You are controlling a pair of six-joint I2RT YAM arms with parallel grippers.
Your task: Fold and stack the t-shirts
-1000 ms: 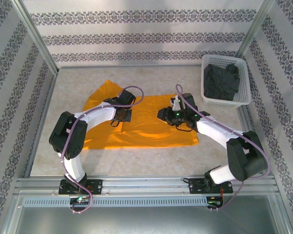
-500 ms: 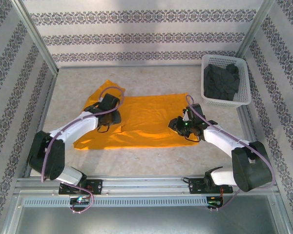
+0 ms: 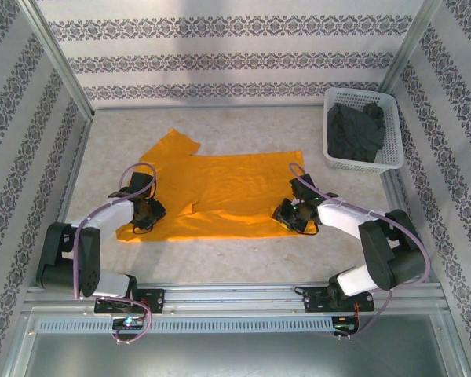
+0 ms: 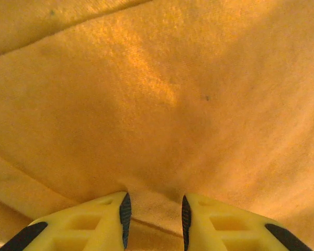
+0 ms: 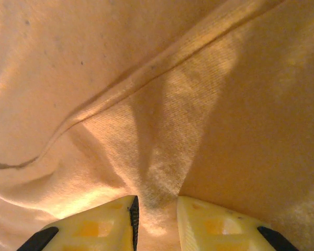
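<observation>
**Left gripper.** In the left wrist view, the left gripper [image 4: 154, 212] has its two yellow fingers [image 4: 94, 217] close together. The orange-yellow t-shirt [image 4: 162, 104] lies beneath the open gap between them. Creases in the cloth run near that gap, and the jaws are partly open over the fabric. In the top view, the left gripper [image 3: 145, 210] sits low on the table [image 3: 220, 129]. It is at the near left corner of the orange-yellow t-shirt [image 3: 228, 192], and the rest of the garment extends away from it to the right and toward the far wall.

**Right gripper.** In the right wrist view, the right gripper [image 5: 156, 206] has its fingers [image 5: 209, 222] partly open. The orange-yellow t-shirt [image 5: 146, 78] is visible in the gap, and this gripper is also partly open at the cloth. A stitched hem runs diagonally across the fabric just beyond the fingertips. In the top view, the right gripper [image 3: 286, 212] is at the near right corner of the same garment.

**Garment position.** The orange-yellow t-shirt lies spread on the table between the two grippers. One sleeve points toward the far left.

**Surroundings.** The charcoal-grey t-shirt [image 3: 353, 133] lies crumpled inside the white lattice basket [image 3: 392, 102]. The basket stands at the far right corner of the table, well apart from both grippers.
</observation>
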